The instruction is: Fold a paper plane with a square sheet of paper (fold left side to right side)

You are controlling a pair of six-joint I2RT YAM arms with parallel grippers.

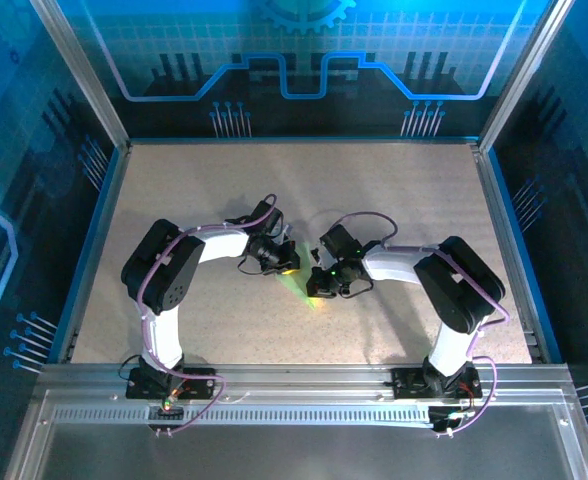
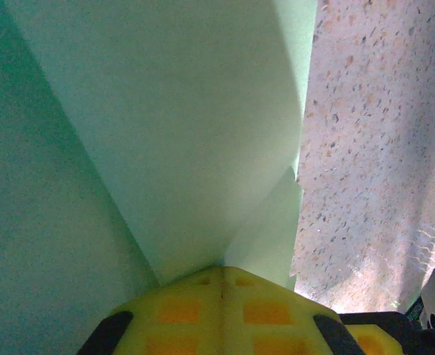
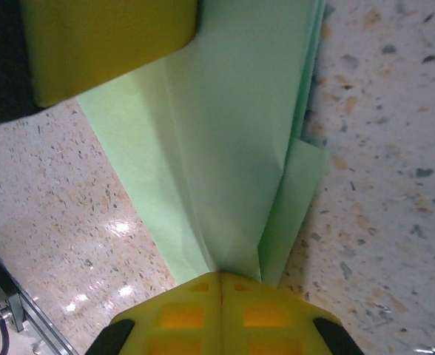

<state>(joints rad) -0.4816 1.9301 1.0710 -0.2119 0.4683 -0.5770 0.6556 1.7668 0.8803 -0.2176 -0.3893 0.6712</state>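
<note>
The paper plane (image 1: 307, 284) is a folded, layered piece of pale green paper held just above the table between both grippers. My left gripper (image 1: 286, 262) is shut on its left edge; in the left wrist view the yellow fingertips (image 2: 203, 296) pinch the paper plane (image 2: 188, 133) where its layers meet. My right gripper (image 1: 321, 286) is shut on the near end. In the right wrist view the paper plane (image 3: 232, 148) fans out from my right gripper (image 3: 221, 278), with a small flap at the right edge. The left gripper's yellow finger (image 3: 106, 44) holds the left edge.
The speckled beige table (image 1: 394, 190) is bounded by a metal frame (image 1: 274, 385) in front and blue panels at the sides and back. A black part of the right arm (image 2: 433, 310) shows at the left wrist view's lower right corner.
</note>
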